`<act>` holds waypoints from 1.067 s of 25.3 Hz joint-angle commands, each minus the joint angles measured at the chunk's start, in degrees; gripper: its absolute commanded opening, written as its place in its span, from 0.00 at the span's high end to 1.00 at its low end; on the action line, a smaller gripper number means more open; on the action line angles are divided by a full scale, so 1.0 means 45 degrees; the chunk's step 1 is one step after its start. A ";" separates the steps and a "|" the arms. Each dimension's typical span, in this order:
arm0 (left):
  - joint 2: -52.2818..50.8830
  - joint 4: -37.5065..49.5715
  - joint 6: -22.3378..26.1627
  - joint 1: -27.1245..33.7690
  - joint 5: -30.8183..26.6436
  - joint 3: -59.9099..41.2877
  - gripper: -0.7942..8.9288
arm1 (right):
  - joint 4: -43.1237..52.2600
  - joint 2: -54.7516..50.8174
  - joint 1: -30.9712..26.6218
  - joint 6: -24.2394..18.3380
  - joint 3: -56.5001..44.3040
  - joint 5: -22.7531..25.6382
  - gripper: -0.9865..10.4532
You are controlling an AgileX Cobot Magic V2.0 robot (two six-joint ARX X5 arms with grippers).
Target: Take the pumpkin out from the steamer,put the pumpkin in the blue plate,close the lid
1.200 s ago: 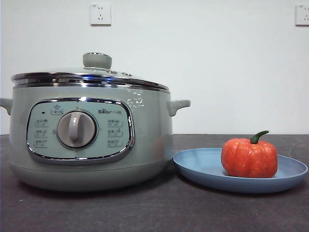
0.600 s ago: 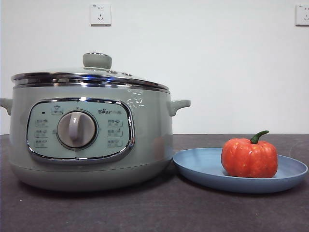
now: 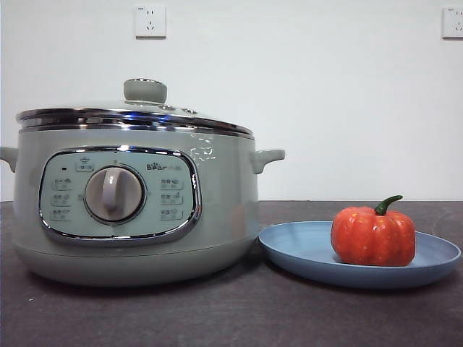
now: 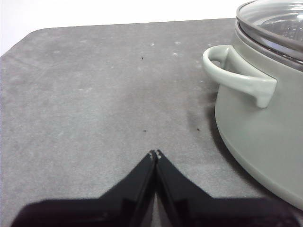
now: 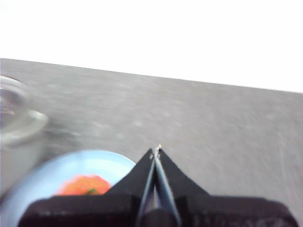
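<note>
Pumpkin on plate, lid on steamer

Glossy orange-red ribbed toy pumpkin with a curved dark green stem sits upright in the wide, shallow, light-blue round plate, toward the plate's right half in the front view. Plate rests on the dark grey table, its left edge just beside the base of the large pale sage-green round steamer. Steamer's chrome-framed panel with a grey dial faces the front camera.

Round glass lid with chrome rim and sage-green knob lies seated on the steamer's rim, level all round as far as can be seen.

Left tool: black jaws pressed together at the tips, nothing held. It hangs over bare table, beside the steamer's curved side handle, not touching it.

Right tool: jaws closed to a thin seam, nothing held. It hangs above the table near the plate; that view is blurred, pumpkin and plate showing as soft shapes.

Neither arm shows in the front view. Two white wall sockets sit on the pale wall behind.
</note>
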 commanded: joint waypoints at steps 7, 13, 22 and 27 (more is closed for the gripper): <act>-0.0015 -0.0170 -0.0083 0.0049 0.0015 -0.0117 0.92 | 0.0879 -0.1273 -0.0636 0.0044 -0.2987 -0.0306 0.93; -0.0015 -0.0170 -0.0083 0.0049 0.0015 -0.0117 0.92 | 0.1243 -0.1273 -0.0631 0.0039 -0.3361 -0.0316 0.93; -0.0015 -0.0170 -0.0083 0.0049 0.0015 -0.0117 0.92 | 0.1234 -0.1273 -0.0636 0.0039 -0.3356 -0.0223 0.93; -0.0015 -0.0170 -0.0083 0.0049 0.0015 -0.0117 0.92 | 0.1239 -0.1273 -0.0636 0.0039 -0.3356 -0.0223 0.93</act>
